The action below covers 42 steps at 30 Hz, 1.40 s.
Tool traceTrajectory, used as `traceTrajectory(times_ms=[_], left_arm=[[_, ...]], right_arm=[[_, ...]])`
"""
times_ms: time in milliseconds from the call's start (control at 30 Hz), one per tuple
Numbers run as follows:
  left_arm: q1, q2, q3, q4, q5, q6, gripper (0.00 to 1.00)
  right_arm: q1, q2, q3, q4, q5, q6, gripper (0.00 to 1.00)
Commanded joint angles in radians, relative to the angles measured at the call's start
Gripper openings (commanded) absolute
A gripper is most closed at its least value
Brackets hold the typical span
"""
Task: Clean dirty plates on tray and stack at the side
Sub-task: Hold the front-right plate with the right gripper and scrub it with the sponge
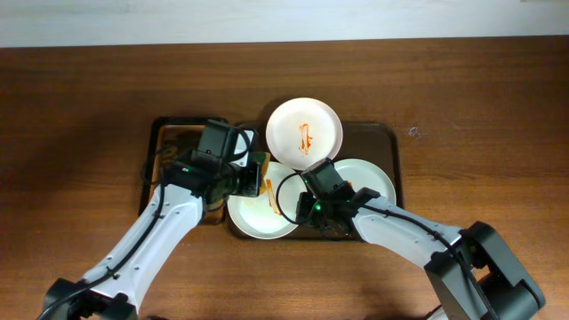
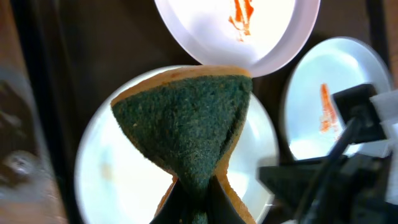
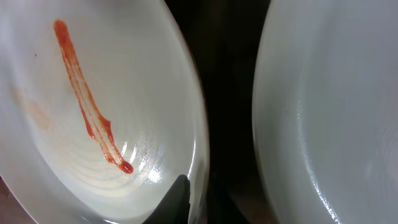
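Three white plates lie on the dark brown tray (image 1: 384, 142): a back one (image 1: 304, 133) with an orange squiggle, a front-left one (image 1: 258, 218) with an orange streak near its right side, and a right one (image 1: 369, 182) partly under my right arm. My left gripper (image 1: 254, 176) (image 2: 199, 202) is shut on a green-and-yellow sponge (image 2: 186, 124), held over a white plate (image 2: 112, 174). A streaked plate (image 2: 314, 81) lies to its right. My right gripper (image 1: 300, 197) (image 3: 199, 190) is closed over the rim of the streaked plate (image 3: 93, 143). Another plate (image 3: 329, 124) lies beside it.
A smaller black-rimmed tray (image 1: 164, 133) sits against the big tray's left end, under my left arm. Bare wood-grain tabletop (image 1: 480, 107) spreads to the left, right and front. The table's far edge meets a pale wall.
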Motion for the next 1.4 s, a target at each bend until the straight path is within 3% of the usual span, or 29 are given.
traceTrajectory(times_ms=[0, 300, 500, 833, 867, 1033, 1367], left_arm=[[-0.021, 0.052, 0.013, -0.002, 0.062, -0.257, 0.0], [-0.019, 0.247, 0.013, 0.107, 0.325, -0.284, 0.0], [-0.019, 0.351, 0.01, 0.111, 0.333, -0.284, 0.0], [-0.019, 0.393, 0.006, 0.102, -0.016, -0.285, 0.0], [-0.019, 0.393, 0.006, 0.103, 0.012, -0.286, 0.0], [-0.02, 0.393, 0.006, 0.093, 0.433, -0.285, 0.0], [-0.024, 0.393, -0.005, 0.105, 0.372, -0.346, 0.0]], right_arm=[[0.005, 0.016, 0.013, 0.004, 0.017, 0.006, 0.12], [0.005, 0.016, 0.013, 0.011, 0.017, 0.005, 0.12], [0.005, 0.016, 0.013, 0.012, 0.017, 0.005, 0.12], [0.005, 0.016, 0.013, 0.021, 0.016, 0.005, 0.12], [0.005, 0.016, 0.013, 0.021, 0.016, 0.005, 0.12], [0.005, 0.016, 0.013, 0.021, 0.016, 0.005, 0.11], [0.005, 0.016, 0.013, 0.021, 0.016, 0.005, 0.11]])
